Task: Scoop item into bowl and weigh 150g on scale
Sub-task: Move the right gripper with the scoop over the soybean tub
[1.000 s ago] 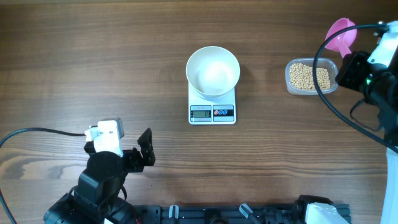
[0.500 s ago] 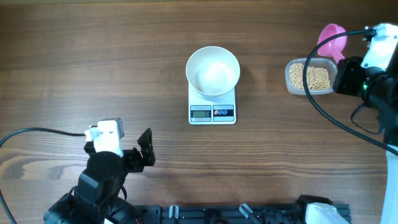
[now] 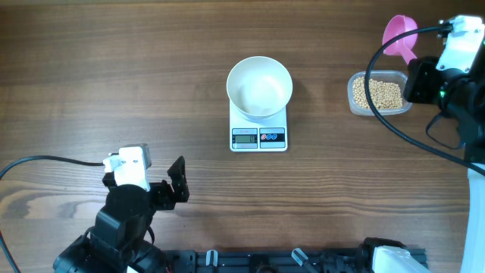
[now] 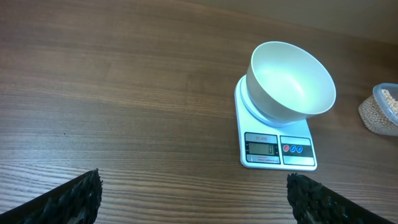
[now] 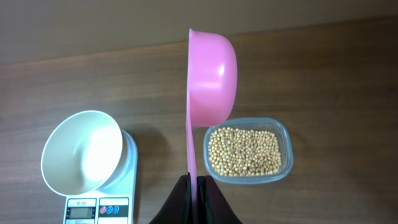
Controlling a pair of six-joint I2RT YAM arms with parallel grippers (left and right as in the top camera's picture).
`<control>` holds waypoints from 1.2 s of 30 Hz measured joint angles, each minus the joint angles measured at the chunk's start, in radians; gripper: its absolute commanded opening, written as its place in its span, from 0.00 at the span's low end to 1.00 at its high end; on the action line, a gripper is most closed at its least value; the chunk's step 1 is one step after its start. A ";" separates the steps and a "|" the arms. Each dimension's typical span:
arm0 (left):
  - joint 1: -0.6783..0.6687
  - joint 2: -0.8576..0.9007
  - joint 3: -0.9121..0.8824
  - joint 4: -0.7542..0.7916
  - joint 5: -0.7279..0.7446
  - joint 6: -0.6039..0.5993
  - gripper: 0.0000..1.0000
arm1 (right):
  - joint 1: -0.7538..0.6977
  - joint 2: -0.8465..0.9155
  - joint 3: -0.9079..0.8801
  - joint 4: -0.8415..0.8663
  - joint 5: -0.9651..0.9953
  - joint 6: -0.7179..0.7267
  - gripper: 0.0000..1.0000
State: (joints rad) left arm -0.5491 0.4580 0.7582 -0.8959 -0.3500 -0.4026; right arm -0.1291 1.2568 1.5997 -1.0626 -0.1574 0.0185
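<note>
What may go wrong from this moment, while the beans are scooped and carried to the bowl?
The pink scoop, pinched at its thin handle by the right gripper, stands on edge; it might twist and spill beans. Nothing holds the clear tub; digging may push it. The bowl overhangs the scale; a knock may tip it.

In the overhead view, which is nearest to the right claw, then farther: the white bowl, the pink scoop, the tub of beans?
1. pink scoop, held in the right claw.
2. tub of beans, close beside it.
3. white bowl, on the scale, mid-table.
</note>
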 measured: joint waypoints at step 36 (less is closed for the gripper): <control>0.000 0.000 0.000 -0.002 0.000 0.000 1.00 | -0.208 0.001 0.000 -0.082 -0.314 0.408 0.04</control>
State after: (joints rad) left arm -0.5491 0.4580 0.7582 -0.8974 -0.3500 -0.4026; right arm -0.3370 1.2575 1.5997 -1.1442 -0.4717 0.4263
